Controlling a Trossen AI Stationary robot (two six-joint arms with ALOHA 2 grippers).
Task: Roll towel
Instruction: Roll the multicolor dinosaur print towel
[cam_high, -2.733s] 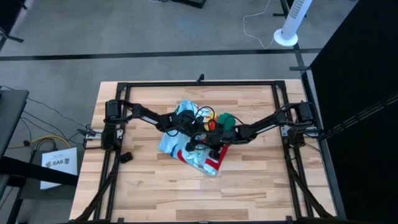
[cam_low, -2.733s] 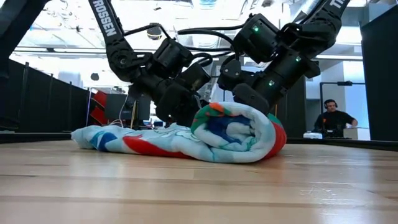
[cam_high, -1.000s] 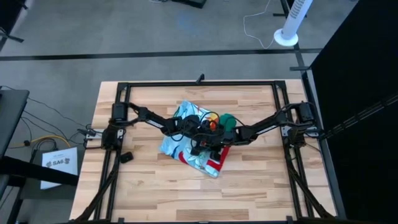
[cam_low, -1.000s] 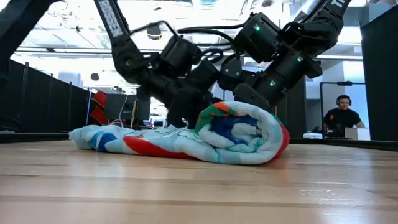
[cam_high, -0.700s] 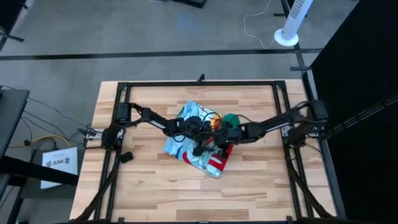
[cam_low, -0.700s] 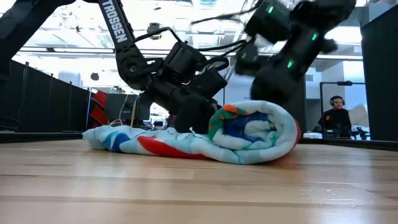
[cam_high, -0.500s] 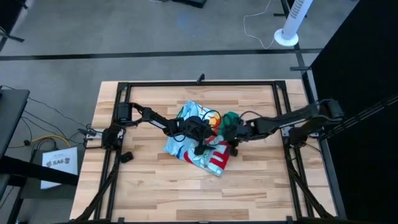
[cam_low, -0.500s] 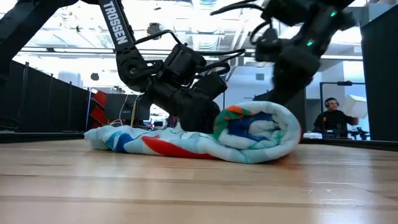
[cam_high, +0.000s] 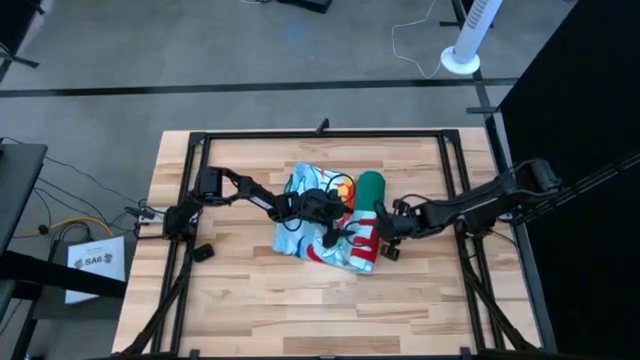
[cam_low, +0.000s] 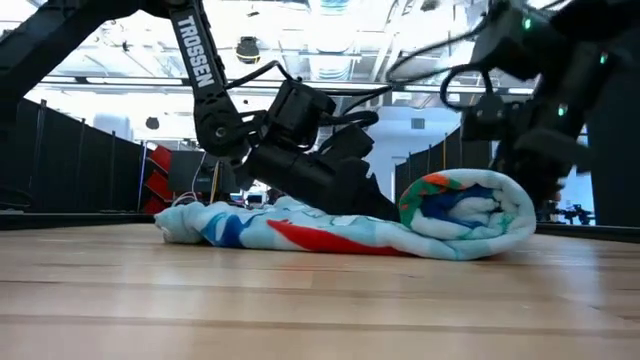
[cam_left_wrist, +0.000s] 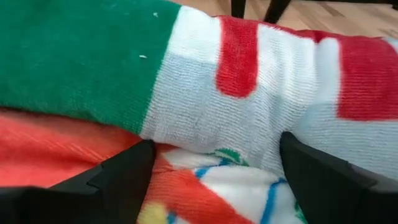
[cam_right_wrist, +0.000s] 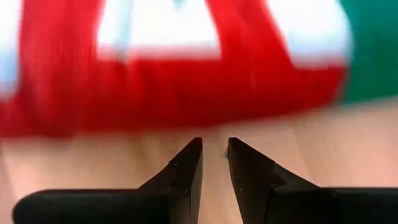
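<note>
The towel (cam_high: 330, 215) lies mid-table. Its left part (cam_low: 250, 228) is spread flat on the wood, and its right part is wound into a thick roll (cam_low: 468, 215) with a green far end (cam_high: 370, 186). In the left wrist view the roll (cam_left_wrist: 249, 93) fills the upper part of the picture. My left gripper (cam_high: 337, 228) is open and low over the flat cloth, right against the roll's left side. My right gripper (cam_right_wrist: 212, 163) is shut, just above bare wood, a little to the right of the roll's red patch (cam_right_wrist: 186, 93). My left gripper has its open fingers (cam_left_wrist: 118, 180) spread wide on the flat cloth (cam_left_wrist: 205, 186) at the foot of the roll. They slant down from the table's left. Whether the fingertips touch the roll itself I cannot tell.
A black metal frame (cam_high: 320, 134) borders the table. A small black object (cam_high: 203, 252) lies on the wood near the left arm's base. Bare wood stretches along the near edge (cam_high: 320, 320) and to the right of the roll.
My right gripper has let go of the roll and drawn back toward the table's right edge. My left gripper has moved a little to the right along with the roll. The roll has travelled toward the right edge, and the flat part has slid after it.
</note>
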